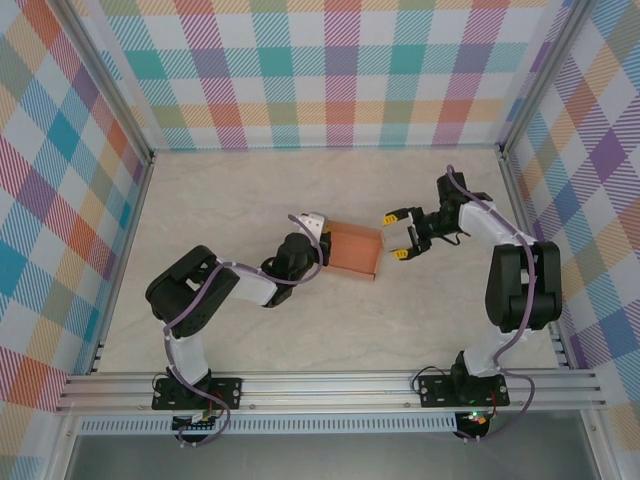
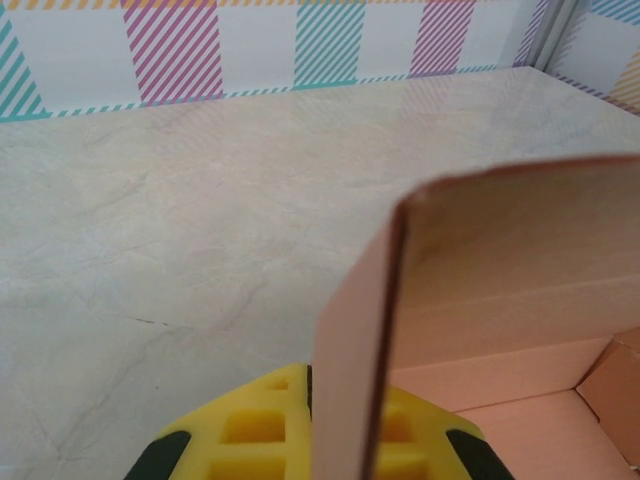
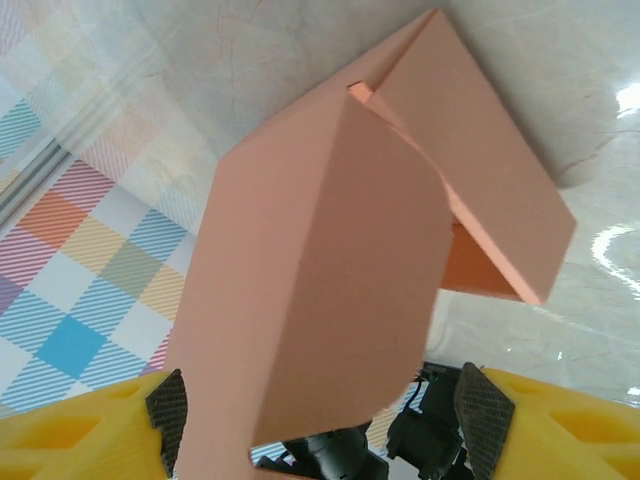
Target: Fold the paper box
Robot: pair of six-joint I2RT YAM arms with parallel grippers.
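From above, the salmon-orange cardboard paper box [image 1: 352, 252], partly folded, sits mid-table on the pale marbled tabletop [image 1: 220, 200]. The left gripper [image 1: 317, 226] is at its left edge, and the right gripper [image 1: 397, 236] stands spread just off its right edge.

The left wrist camera shows what the overhead cannot: the left gripper [image 2: 345, 425] is pinching an upright wall of the paper box [image 2: 500, 270].

The right wrist view shows the right gripper [image 3: 320, 440] wide apart, with a flap of the paper box [image 3: 330, 270] reaching between its yellow fingers [image 3: 80, 435]. Whether they touch is unclear.

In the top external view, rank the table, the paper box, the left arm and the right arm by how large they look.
1. table, largest by far.
2. left arm and right arm: too alike to rank.
3. paper box, smallest.
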